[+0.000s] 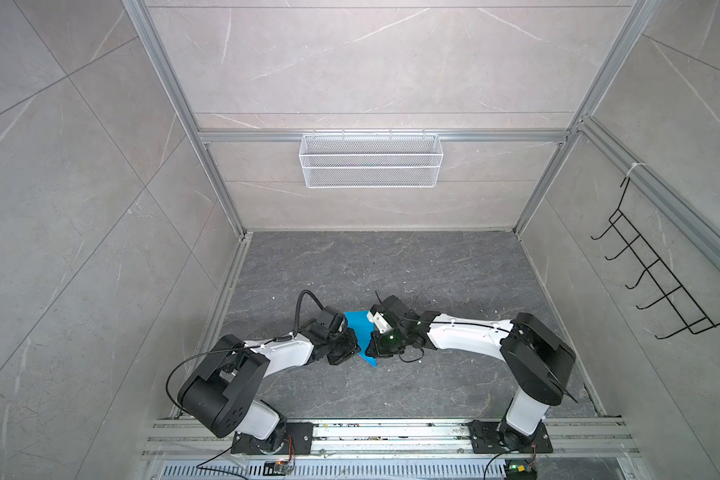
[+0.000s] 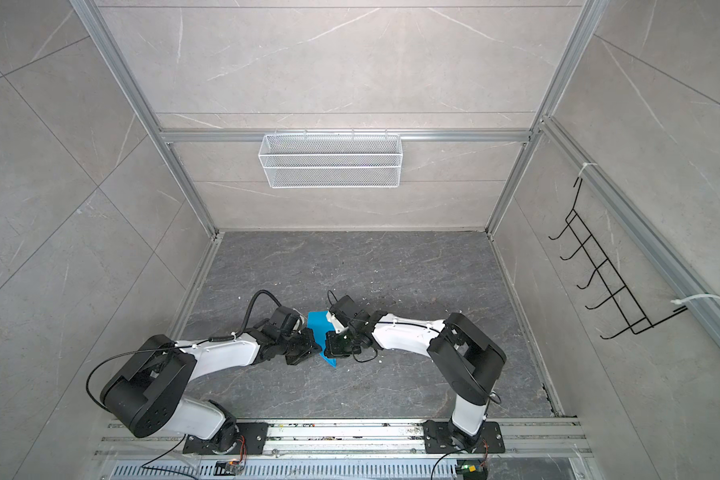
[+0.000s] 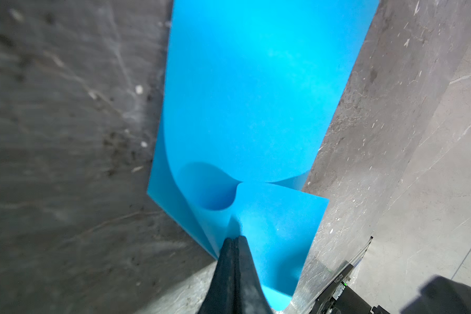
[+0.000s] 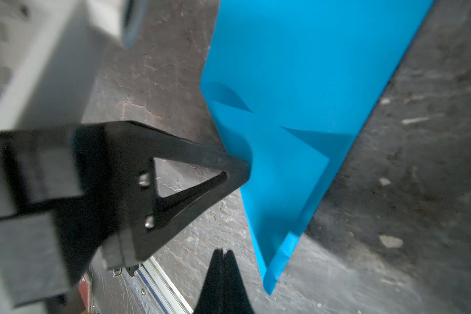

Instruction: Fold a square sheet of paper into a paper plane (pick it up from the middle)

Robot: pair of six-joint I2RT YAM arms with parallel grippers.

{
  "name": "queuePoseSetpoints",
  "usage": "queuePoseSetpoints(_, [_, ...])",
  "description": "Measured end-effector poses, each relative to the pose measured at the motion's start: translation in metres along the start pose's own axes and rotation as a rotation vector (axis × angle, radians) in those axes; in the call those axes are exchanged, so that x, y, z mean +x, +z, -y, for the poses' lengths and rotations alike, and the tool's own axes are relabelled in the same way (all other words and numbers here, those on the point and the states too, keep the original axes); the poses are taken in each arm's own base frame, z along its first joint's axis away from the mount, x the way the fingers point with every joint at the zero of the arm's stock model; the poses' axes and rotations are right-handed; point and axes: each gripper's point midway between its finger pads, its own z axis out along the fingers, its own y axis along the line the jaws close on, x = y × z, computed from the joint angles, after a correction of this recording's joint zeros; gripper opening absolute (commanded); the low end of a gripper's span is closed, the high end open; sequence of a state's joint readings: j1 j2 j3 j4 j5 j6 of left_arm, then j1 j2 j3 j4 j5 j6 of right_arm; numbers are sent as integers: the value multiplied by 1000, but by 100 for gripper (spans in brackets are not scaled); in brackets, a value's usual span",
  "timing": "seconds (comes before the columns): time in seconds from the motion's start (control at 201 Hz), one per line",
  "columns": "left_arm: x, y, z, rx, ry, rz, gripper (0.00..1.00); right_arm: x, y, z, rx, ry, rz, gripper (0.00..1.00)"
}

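The paper (image 3: 256,95) is in the left claw (image 3: 235,239), whose jaws are pressed together on a doubled edge where the sheet has buckled into soft curves and a few flat flaps; it is partly folded, not yet a dart. From the left claw the sheet fans outward above the table (image 1: 391,270); whether its low corner touches the table I cannot tell. The right claw (image 4: 223,254) sits just across the sheet from the left claw, jaws closed on nothing, the blue edge near it but apart. The sheet looks very light, thin and floppy, likely to sag, slip between smooth pads or crease wherever it is squeezed. A good hold is probably on the layered fold close beside the left claw, not on a loose single flap.
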State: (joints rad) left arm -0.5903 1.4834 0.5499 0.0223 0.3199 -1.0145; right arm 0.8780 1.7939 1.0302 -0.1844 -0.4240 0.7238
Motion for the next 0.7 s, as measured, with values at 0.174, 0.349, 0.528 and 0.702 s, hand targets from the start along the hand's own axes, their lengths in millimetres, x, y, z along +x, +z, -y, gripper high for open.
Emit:
queuePoseSetpoints(0.174, [0,0,0,-2,-1,-1,0,2,12,7,17,40,-25,0])
queuePoseSetpoints(0.349, [0,0,0,-2,-1,-1,0,-2,14,2,8,47,-24,0])
queuePoseSetpoints(0.528, [0,0,0,-3,-1,-2,0,-5,21,4,20,55,-33,0])
queuePoseSetpoints(0.702, [0,0,0,-3,-1,-2,0,-4,22,8,42,63,-36,0])
